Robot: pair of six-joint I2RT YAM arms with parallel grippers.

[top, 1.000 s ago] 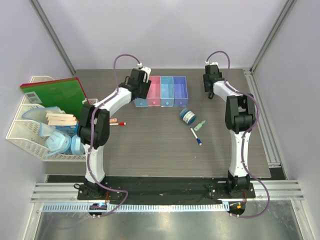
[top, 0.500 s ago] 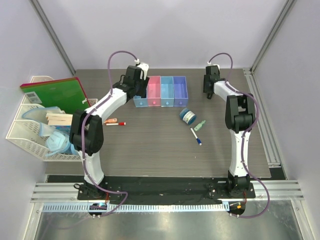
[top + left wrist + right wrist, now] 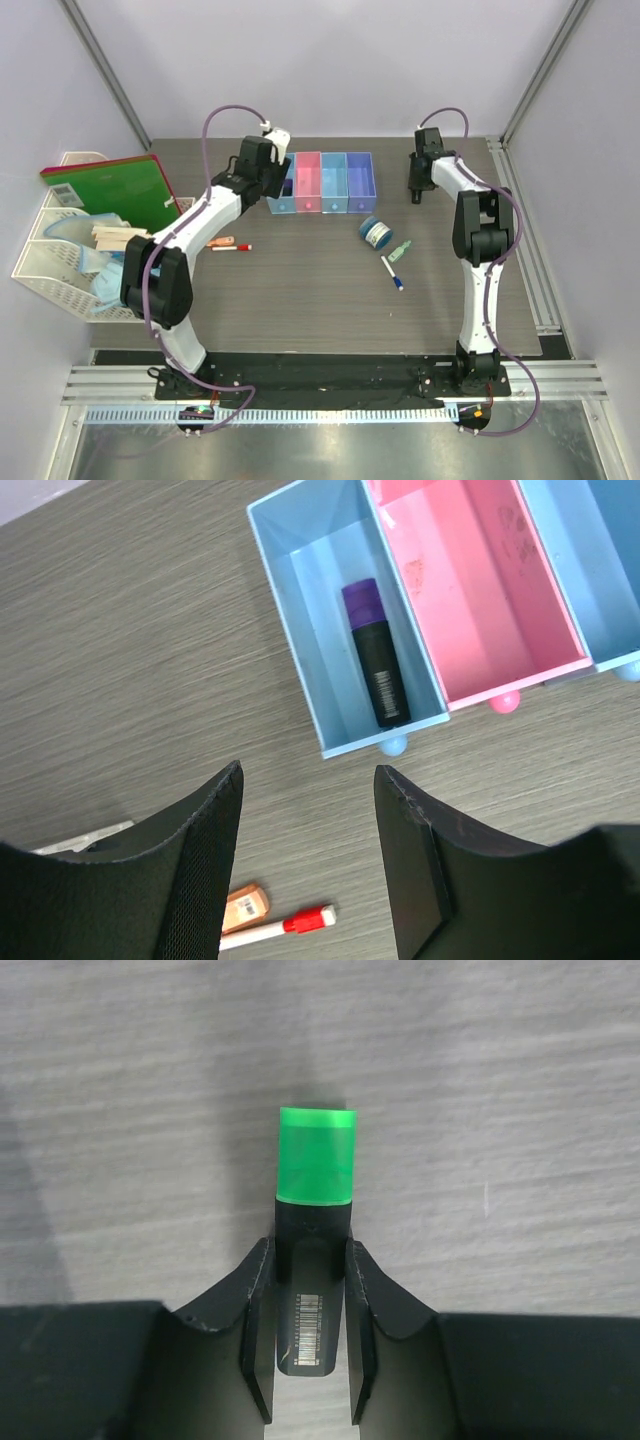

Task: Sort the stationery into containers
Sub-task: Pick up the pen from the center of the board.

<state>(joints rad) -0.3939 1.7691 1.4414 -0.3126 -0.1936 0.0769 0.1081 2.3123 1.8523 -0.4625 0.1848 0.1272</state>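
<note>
My left gripper (image 3: pixel 310 775) is open and empty, above the table at the left end of the row of four joined bins (image 3: pixel 322 183); it also shows in the top view (image 3: pixel 262 183). A black highlighter with a purple end (image 3: pixel 375 665) lies in the leftmost light blue bin (image 3: pixel 300 640). The pink bin (image 3: pixel 470 590) beside it holds nothing. My right gripper (image 3: pixel 309 1248) is shut on the black body of a green-capped highlighter (image 3: pixel 315 1155), low over the table right of the bins (image 3: pixel 415 192). A blue jar (image 3: pixel 377 233), a green-white bottle (image 3: pixel 400 250) and a blue-capped marker (image 3: pixel 392 273) lie mid-table.
A red-capped marker (image 3: pixel 232 247) and a small orange item (image 3: pixel 222 241) lie left of centre; both show in the left wrist view, the marker (image 3: pixel 280 927) and the item (image 3: pixel 245 905). A white mesh organiser (image 3: pixel 40 270) with a green notebook (image 3: pixel 115 190) stands at the left edge.
My left gripper has drawn back to the left, away from over the leftmost bin. My right gripper has shifted slightly toward the near side.
</note>
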